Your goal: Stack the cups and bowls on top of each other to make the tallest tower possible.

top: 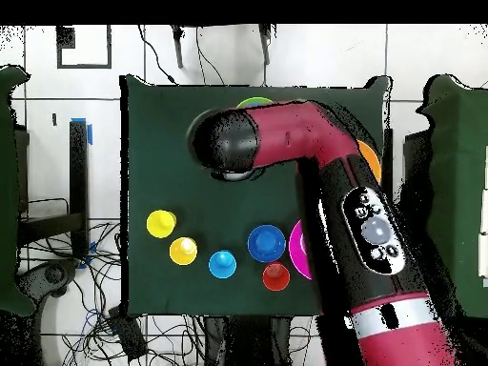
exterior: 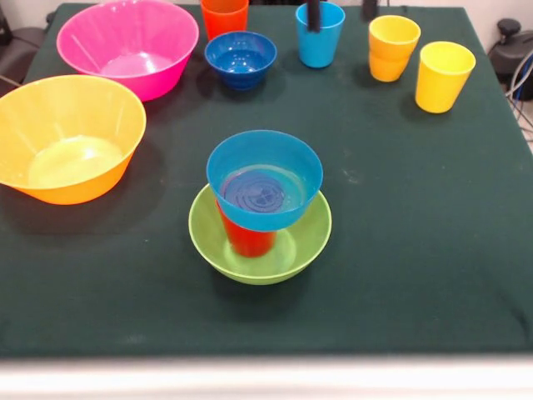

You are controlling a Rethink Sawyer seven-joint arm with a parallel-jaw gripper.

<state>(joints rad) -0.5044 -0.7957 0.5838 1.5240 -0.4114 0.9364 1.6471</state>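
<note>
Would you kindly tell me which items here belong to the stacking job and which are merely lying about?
Job:
Already stacked: green bowl, red cup, light blue bowl.
Loose: pink bowl, yellow-orange bowl, dark blue bowl, orange cup, light blue cup, darker yellow cup, lighter yellow cup.

Lying about:
cables beside the table.

We are seeing a dark green bench [exterior: 416, 250] carrying a pink bowl [exterior: 127, 46], a yellow-orange bowl [exterior: 67, 137], a dark blue bowl [exterior: 241, 58], a lime green bowl [exterior: 260, 237] holding a red cup [exterior: 247, 239] under a light blue bowl [exterior: 264, 179], plus an orange cup [exterior: 224, 17], a light blue cup [exterior: 320, 35] and two yellow cups [exterior: 393, 47] [exterior: 444, 76]; the arm [top: 372, 229] is showing red and black.
</note>
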